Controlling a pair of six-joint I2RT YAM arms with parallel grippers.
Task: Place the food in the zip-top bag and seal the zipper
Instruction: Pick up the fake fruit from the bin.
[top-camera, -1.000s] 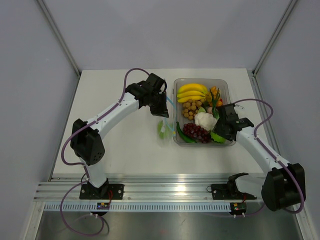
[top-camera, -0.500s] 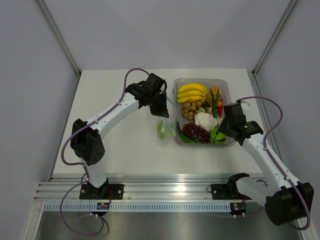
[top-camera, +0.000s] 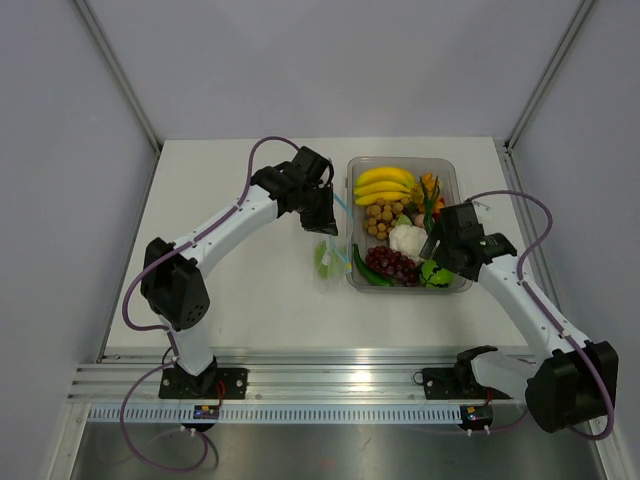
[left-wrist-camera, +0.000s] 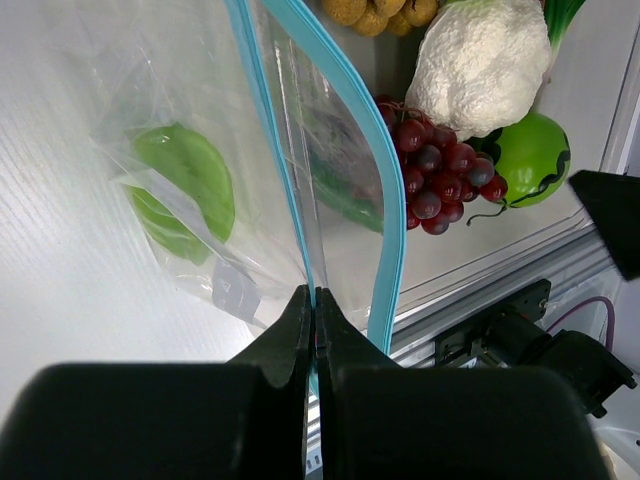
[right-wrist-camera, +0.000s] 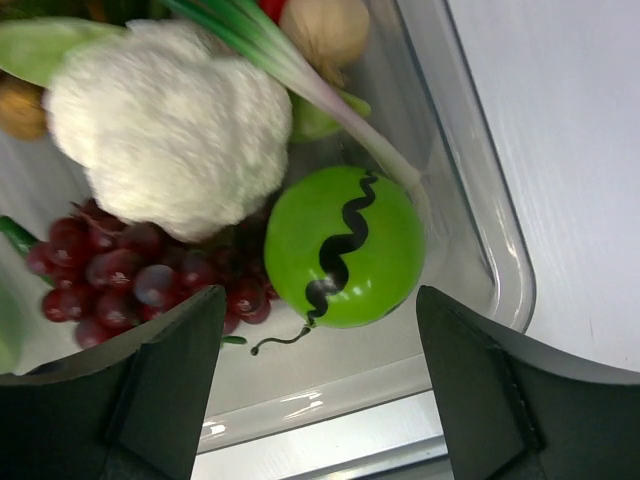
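The zip-top bag (top-camera: 327, 258) is a clear pouch hanging left of the tub, with a green piece (left-wrist-camera: 185, 188) inside. My left gripper (top-camera: 322, 214) is shut on one side of its light-blue zipper (left-wrist-camera: 268, 140). The other zipper strip (left-wrist-camera: 392, 210) bows away, so the mouth gapes. The bright green round piece (right-wrist-camera: 345, 245), marked with a black wavy line, lies in the tub's near right corner (top-camera: 434, 272). My right gripper (right-wrist-camera: 320, 330) is open just above it, one finger on each side, not touching. I cannot make out the pinkish piece beside the green stalk.
The rigid clear tub (top-camera: 404, 160) holds bananas (top-camera: 383, 182), a cauliflower (right-wrist-camera: 170, 140), grapes (right-wrist-camera: 130, 280), brown nuts (top-camera: 380, 217) and a green stalk (right-wrist-camera: 300, 70). Its right wall (right-wrist-camera: 480, 200) is close beside the green piece. The metal rail (top-camera: 340, 380) runs along the near edge.
My right arm has raised its gripper slightly over the tub's near right corner. The left arm and bag have not moved.
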